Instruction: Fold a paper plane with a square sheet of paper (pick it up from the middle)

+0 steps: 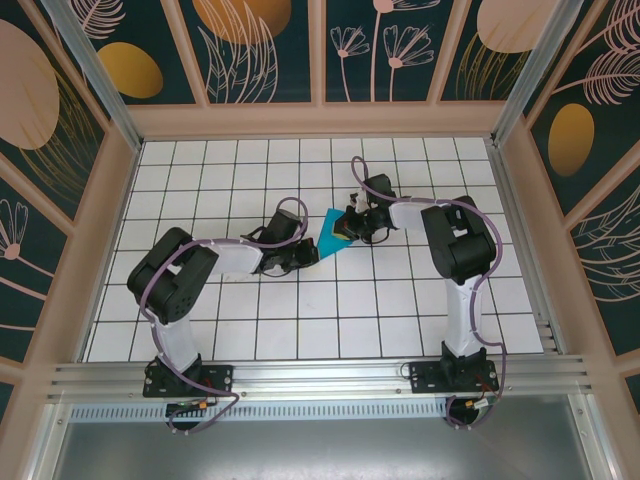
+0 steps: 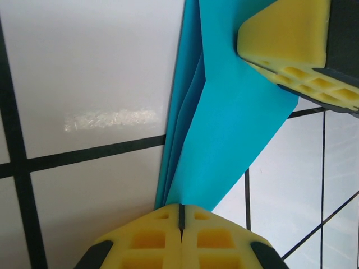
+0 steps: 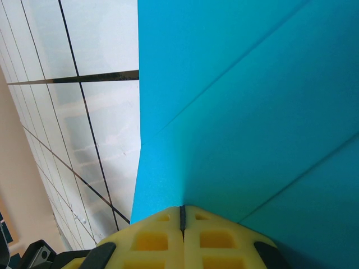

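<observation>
Clamping tight on paper [image 2: 224,140]: left gripper [image 2: 180,216], right gripper [image 3: 182,216].

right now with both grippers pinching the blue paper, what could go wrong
Both the left gripper and right gripper are shut on the thin folded paper; pulling apart could tear it. The left gripper pinches only a narrow corner, so the paper might slip out. The layers fan apart near that pinch, so creases may shift.
</observation>
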Robot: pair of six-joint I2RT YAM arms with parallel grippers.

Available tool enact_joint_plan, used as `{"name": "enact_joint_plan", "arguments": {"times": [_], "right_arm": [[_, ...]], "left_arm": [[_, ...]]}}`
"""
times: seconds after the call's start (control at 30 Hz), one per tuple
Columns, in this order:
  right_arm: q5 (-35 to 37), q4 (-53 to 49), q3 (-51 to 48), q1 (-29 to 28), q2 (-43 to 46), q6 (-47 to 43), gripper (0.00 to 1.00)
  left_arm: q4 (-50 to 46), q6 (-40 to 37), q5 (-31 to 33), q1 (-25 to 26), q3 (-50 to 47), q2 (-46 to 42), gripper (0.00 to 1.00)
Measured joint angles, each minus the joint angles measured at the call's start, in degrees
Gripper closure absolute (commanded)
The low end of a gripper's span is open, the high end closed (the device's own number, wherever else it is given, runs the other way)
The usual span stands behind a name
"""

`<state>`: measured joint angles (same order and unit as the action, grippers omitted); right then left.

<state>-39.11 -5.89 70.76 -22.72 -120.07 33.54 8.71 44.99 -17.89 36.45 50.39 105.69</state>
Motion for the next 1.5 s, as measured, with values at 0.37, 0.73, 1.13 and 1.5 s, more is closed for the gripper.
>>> {"name": "enact_joint_plan", "arguments": {"times": [0.37, 0.73, 1.13, 1.5], "right_arm": [[0.0, 0.0, 0.0, 0.0, 0.0, -0.1, 1.0], [0.0, 0.0, 0.0, 0.0, 0.0, -0.1, 1.0], [0.0, 0.0, 0.0, 0.0, 0.0, -0.1, 1.0], [0.0, 0.0, 0.0, 0.0, 0.0, -0.1, 1.0]], "left_arm": [[-3.8, -2.1, 0.7, 0.0, -0.6, -1.8, 0.97], [-8.9, -3.6, 1.4, 0.0, -1.1, -5.5, 0.99], [-2.5, -1.8, 0.1, 0.0, 2.2, -4.9, 0.99], [-1.6, -1.2, 0.6, 0.0, 3.7, 2.0, 1.0]]}}
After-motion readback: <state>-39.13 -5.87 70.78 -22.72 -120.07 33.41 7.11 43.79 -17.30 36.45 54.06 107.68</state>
